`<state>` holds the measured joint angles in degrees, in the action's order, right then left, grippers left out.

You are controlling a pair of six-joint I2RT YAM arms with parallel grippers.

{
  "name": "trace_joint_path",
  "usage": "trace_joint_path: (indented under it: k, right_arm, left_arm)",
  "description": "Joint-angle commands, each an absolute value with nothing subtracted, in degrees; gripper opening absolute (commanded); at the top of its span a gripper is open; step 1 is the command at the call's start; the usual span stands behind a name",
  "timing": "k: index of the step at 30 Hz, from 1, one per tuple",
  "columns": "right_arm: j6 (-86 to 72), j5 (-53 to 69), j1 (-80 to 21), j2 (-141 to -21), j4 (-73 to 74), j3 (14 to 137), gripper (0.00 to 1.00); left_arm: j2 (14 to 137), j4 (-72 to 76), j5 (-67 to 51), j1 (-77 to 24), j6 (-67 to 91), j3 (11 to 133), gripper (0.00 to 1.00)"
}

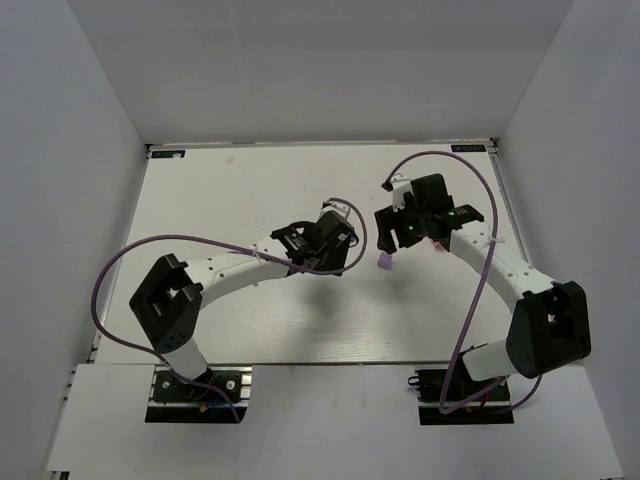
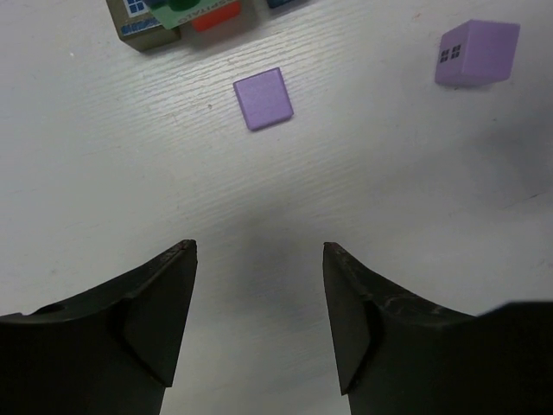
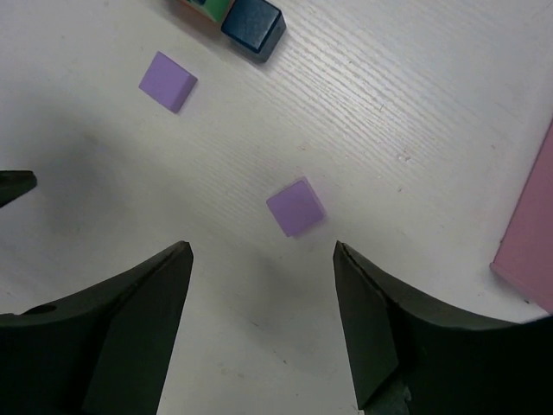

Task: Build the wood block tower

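Left gripper (image 2: pixel 257 247) gapes empty, nearer purple block (image 2: pixel 263 98) at twelve o'clock; right gripper (image 3: pixel 261 247) likewise parted, holding nothing.

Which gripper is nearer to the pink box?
Right. The pink box lies just beside the right gripper; the left gripper sits farther away.

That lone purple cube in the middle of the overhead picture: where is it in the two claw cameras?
Top external: purple cube, just right of centre.
Left wrist: top right corner, window print showing.
Right wrist: near the centre.
Shared landmark, wrist views only: second purple cube.
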<state>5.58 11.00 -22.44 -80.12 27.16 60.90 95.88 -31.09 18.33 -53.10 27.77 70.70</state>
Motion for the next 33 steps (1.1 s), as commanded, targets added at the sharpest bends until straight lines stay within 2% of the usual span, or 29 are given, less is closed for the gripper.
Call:
trace_joint_path:
  k: [1,6,9,11,12,15,16,17,31,33]
  right_arm:
    - [11.6,15.3,-22.1,-80.8,29.2,60.6,0.72]
    - [30.4,20.6,-22.1,-80.2,30.1,60.2,0.55]
    - [37.3,21.3,-22.2,-81.8,30.1,58.8,0.5]
    - [40.2,20.9,-22.2,-83.8,31.4,59.6,0.55]
    - [41.1,20.8,-22.2,-85.8,31.9,60.4,0.61]
    - [42.1,18.0,-22.2,-89.5,32.5,62.0,0.68]
    - [42.3,17.5,-22.1,-89.9,32.8,62.3,0.75]
    - [42.2,16.8,-22.2,-90.5,32.5,62.6,0.76]
    - [43.2,15.4,-22.9,-96.9,31.6,65.7,0.78]
    - [43.0,15.2,-23.0,-97.6,31.7,66.1,0.75]
  left_arm:
    - [90.5,-35.1,18.6,-53.3,19.5,71.4,0.71]
    - [81.0,-35.9,17.9,-52.3,7.2,66.8,0.7]
    - [73.7,-31.5,19.9,-52.3,1.9,60.6,0.73]
    - [71.1,-29.5,19.9,-52.3,-0.5,57.0,0.8]
    - [70.3,-29.5,19.0,-52.3,-1.2,57.0,0.81]
    - [69.8,-30.3,18.3,-52.3,-2.5,57.6,0.83]
    - [69.3,-29.5,18.3,-52.3,-2.5,56.7,0.83]
    - [68.6,-29.0,17.8,-52.3,-3.0,56.1,0.84]
    - [67.9,-29.5,15.9,-52.3,-3.0,55.5,0.84]
    - [67.9,-29.5,15.9,-52.3,-3.0,55.5,0.84]
